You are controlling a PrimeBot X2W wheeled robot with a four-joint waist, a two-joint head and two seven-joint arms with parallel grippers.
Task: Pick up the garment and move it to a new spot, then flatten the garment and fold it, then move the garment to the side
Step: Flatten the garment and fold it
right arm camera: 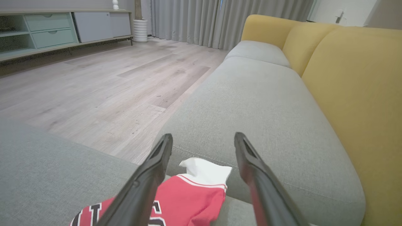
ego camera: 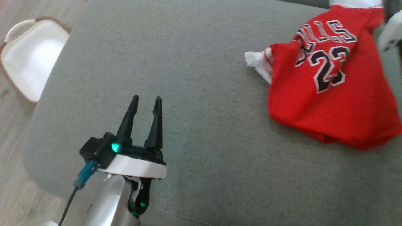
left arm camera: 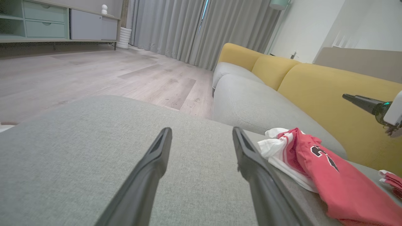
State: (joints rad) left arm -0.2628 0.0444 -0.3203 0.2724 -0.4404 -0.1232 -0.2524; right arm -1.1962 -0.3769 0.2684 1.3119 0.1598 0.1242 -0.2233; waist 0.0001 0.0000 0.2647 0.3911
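Observation:
The garment (ego camera: 314, 106), a red jersey with white trim and dark numbers, lies crumpled on the grey cushion (ego camera: 201, 131) at the right; it also shows in the left wrist view (left arm camera: 342, 185). My left gripper (ego camera: 147, 99) stands open over bare cushion well to the left of it, nothing between its fingers (left arm camera: 201, 130). My right gripper (right arm camera: 203, 136) is open just above the garment's white-trimmed edge (right arm camera: 191, 197), holding nothing. A pale part of the right arm (ego camera: 389, 31) shows beside the garment's far corner.
A white basket (ego camera: 31, 59) with a brown rim sits on the wooden floor (left arm camera: 94, 72) off the cushion's left end. Beyond the garment runs a grey sofa seat (right arm camera: 251, 94) with yellow backs (right arm camera: 345, 78). A low cabinet (left arm camera: 47, 22) lines the far wall.

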